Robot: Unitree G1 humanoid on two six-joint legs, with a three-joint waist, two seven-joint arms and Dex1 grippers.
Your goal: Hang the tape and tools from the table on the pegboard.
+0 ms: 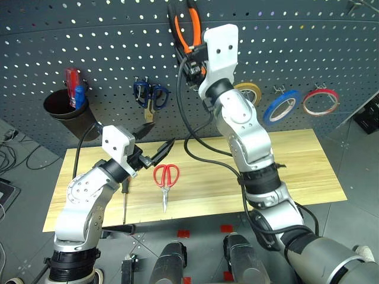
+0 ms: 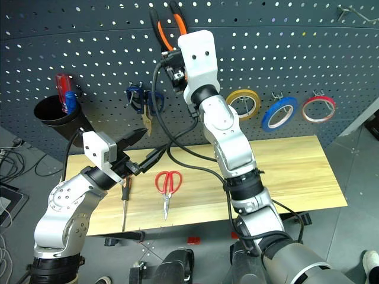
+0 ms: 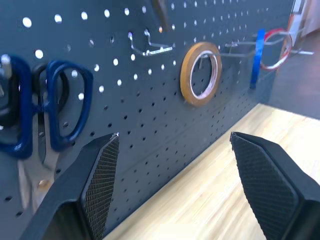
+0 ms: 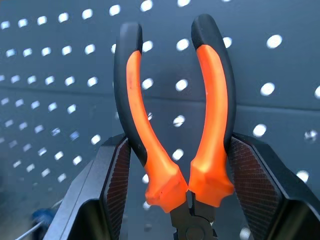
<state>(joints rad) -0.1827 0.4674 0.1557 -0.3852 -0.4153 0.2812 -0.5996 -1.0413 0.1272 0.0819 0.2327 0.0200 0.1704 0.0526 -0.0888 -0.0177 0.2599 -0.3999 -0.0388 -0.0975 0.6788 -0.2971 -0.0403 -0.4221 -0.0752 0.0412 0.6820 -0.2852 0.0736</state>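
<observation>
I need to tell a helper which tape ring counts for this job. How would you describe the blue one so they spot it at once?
Look at the pegboard behind the table. Three rings hang in a row on hooks toward its right. The blue tape is the middle one, between a yellow ring and a red-and-white ring.

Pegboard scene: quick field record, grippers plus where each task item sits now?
right gripper: shut on pliers, handles up against pegboard
left gripper: open, empty, above table
red scissors: flat on table
screwdriver: on table, beside left arm
blue tape: on pegboard hook, between yellow ring and red-and-white ring
</observation>
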